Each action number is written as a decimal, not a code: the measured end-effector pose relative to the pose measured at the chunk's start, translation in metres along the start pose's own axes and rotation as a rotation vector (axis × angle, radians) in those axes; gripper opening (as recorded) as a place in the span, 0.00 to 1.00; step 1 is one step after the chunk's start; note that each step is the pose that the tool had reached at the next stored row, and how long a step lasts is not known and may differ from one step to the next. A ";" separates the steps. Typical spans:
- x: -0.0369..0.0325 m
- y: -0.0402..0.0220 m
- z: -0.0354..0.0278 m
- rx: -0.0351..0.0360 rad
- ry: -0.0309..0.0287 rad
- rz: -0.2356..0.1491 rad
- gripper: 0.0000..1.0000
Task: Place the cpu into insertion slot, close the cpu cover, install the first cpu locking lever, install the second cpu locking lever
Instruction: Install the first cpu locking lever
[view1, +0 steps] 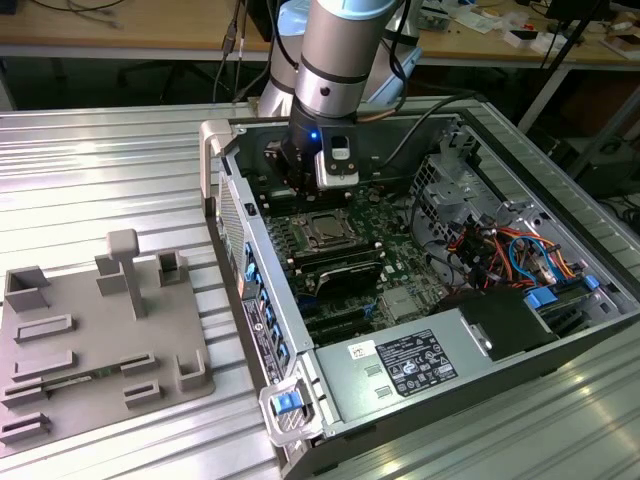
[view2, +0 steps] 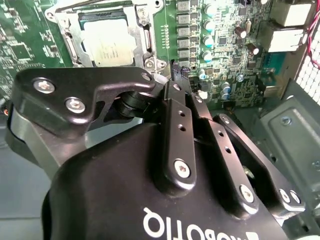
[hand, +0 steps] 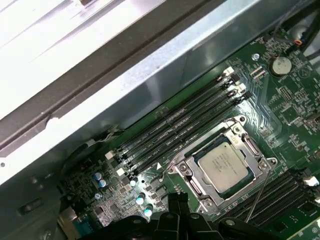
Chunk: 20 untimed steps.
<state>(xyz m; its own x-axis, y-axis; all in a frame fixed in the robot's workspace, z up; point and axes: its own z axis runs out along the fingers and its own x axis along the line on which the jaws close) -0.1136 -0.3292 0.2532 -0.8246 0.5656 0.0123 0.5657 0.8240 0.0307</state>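
Quick rundown of where things sit. In the exterior view the arm (view1: 340, 50) reaches down into the open computer case (view1: 575, 325). The one cpu (view1: 326, 231) sits at roughly 5 o'clock from the wrist. A single grey fixture plate (view1: 95, 340) lies on the ribbed table (view1: 110, 170), off at 8 o'clock from the case.

The wrist cameras get you the close-up stuff. In the first wrist view the cpu (hand: 223, 164) lies flat in the insertion slot (hand: 207, 146). There are four long black memory slots (hand: 175, 122) along one side and one coin cell (hand: 281, 65) further out.

In the second wrist view the cpu cover (view2: 74, 40) is down, framing the cpu (view2: 107, 42) through its window. The gripper (view2: 179, 74) hangs just beside the socket, not touching it. Its fingertips are drawn together with nothing between them.

A thin metal rod (hand: 260, 195) runs off one corner of the socket. It might be a locking lever that isn't latched, but I can't really tell from this angle.
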 end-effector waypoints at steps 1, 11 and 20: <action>0.0000 0.0000 0.0000 0.0002 0.0003 -0.012 0.11; 0.0000 0.0000 0.0000 0.0002 0.0009 -0.026 0.11; 0.0018 0.0005 0.0001 -0.0009 0.0051 -0.119 0.11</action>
<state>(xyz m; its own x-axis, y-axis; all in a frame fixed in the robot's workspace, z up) -0.1147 -0.3277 0.2532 -0.8857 0.4640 0.0136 0.4642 0.8851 0.0331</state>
